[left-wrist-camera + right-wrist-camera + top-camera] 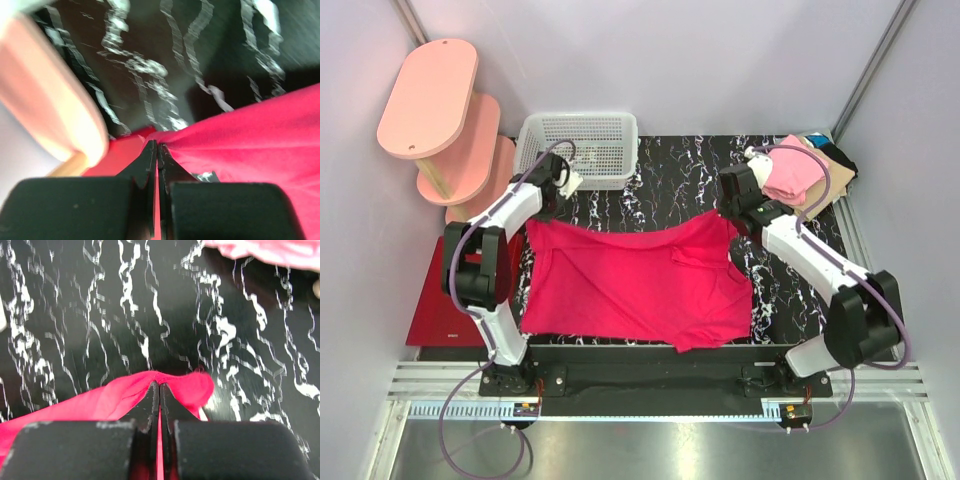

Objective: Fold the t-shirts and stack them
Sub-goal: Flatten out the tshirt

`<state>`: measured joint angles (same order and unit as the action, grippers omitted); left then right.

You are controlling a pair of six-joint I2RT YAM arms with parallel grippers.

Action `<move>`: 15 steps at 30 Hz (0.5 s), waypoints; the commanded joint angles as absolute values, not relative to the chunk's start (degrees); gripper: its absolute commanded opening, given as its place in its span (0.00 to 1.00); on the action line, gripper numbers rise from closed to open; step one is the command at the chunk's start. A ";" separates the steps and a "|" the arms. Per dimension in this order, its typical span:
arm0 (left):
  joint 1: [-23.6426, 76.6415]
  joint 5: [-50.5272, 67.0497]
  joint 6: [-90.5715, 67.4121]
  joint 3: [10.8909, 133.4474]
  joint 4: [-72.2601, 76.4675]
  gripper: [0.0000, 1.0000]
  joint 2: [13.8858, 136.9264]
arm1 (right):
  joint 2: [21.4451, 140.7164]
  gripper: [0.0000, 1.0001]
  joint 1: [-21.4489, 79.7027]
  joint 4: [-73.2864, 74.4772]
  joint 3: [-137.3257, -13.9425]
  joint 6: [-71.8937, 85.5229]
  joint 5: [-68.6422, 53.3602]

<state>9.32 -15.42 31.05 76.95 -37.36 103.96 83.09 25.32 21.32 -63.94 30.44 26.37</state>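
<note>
Counter of black white-veined marble [690, 170], pale walls [670, 60] around; your left hand [157, 150] and right hand [159, 387] pinch the twelve-o'clock edge of the magenta-red cloth t-shirt [630, 280].

Magenta-red t-shirt [630, 285], black white-veined tabletop [690, 175], white basket [620, 150], pink stand [428, 95], dark red mat [430, 320]

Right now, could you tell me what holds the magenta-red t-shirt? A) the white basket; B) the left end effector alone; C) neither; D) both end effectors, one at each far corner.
D: the left end effector and the right end effector are each shut on a far corner of the magenta-red t-shirt, which spreads between them.
</note>
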 commanded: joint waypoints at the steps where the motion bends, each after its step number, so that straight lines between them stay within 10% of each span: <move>1: 7.12 -21.87 32.61 81.56 -28.40 0.00 105.64 | 87.71 0.00 23.12 13.63 -68.81 28.31 29.00; 7: 6.15 -26.88 33.13 82.80 -26.54 0.10 107.49 | 97.28 0.00 19.60 11.07 -75.93 26.89 24.54; 15: 7.65 -27.42 31.47 75.51 -26.10 0.94 98.98 | 106.34 0.08 19.07 11.07 -79.72 26.90 21.45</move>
